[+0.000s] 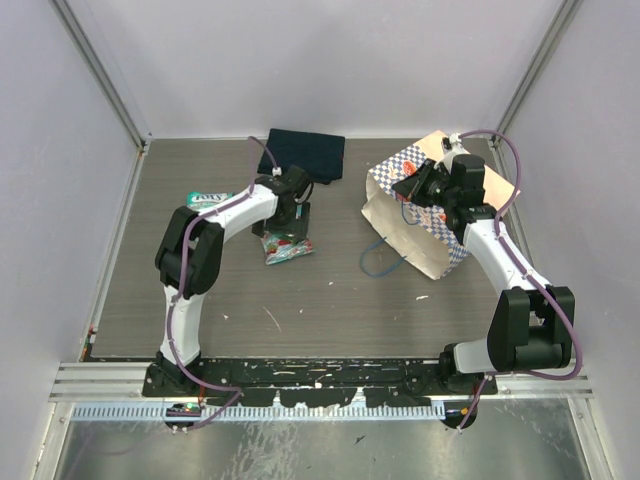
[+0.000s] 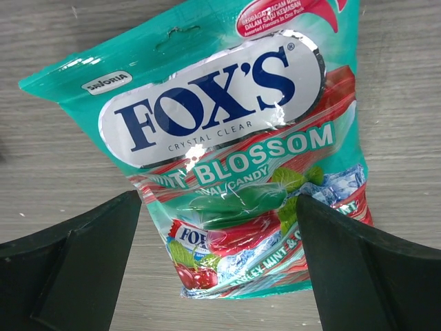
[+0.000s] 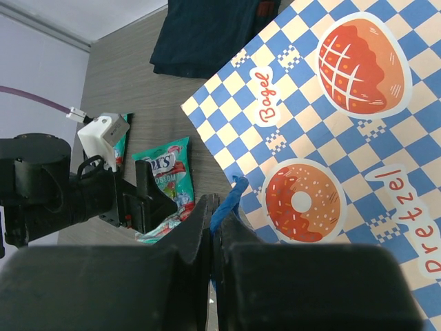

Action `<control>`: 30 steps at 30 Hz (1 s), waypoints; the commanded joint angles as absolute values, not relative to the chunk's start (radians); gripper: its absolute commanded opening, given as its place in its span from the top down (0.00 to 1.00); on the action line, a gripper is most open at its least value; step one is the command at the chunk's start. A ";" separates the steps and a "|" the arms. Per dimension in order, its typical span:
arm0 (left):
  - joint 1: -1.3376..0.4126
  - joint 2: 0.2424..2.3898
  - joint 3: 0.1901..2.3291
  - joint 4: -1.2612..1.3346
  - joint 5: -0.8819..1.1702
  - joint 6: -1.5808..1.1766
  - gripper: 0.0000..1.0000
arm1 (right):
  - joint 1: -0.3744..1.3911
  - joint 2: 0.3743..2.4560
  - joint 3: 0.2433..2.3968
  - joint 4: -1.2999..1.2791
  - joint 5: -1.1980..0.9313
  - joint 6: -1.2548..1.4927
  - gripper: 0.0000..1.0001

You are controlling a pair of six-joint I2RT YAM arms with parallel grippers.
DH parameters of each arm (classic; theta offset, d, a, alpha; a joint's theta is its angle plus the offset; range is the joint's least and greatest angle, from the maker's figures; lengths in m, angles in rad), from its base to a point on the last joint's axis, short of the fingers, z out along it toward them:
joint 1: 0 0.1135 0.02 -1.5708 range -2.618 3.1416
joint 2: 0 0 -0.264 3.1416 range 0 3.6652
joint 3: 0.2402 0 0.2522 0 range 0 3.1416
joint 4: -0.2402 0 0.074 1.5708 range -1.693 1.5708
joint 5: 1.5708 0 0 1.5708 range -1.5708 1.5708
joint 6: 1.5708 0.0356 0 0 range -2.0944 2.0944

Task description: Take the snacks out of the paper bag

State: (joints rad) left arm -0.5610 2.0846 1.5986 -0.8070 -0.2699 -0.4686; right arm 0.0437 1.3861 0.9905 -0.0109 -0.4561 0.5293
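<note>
A teal snack pouch (image 2: pixel 227 138) lies flat on the wooden table under my left gripper (image 2: pixel 219 276), which is open with a finger on each side of the pouch's lower end. From above, the same pouch (image 1: pixel 285 246) lies just in front of the left gripper (image 1: pixel 296 214). A second teal pouch (image 1: pixel 210 198) lies to its left. The blue-and-white checkered paper bag (image 1: pixel 425 225) lies at the right. My right gripper (image 3: pixel 215 207) is shut on the bag's blue cord handle (image 3: pixel 229 201); from above it (image 1: pixel 410 188) sits over the bag's top. Other snacks are hidden.
A dark navy folded cloth (image 1: pixel 305 155) lies at the back centre. The bag's other blue handle (image 1: pixel 380 262) loops onto the table at the bag's front left. Grey walls close in the table on the left, back and right.
</note>
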 commanded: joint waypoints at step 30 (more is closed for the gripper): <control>-0.191 2.110 1.688 -0.942 -0.195 0.026 0.02 | 0.041 1.381 0.993 0.065 -0.495 0.546 0.93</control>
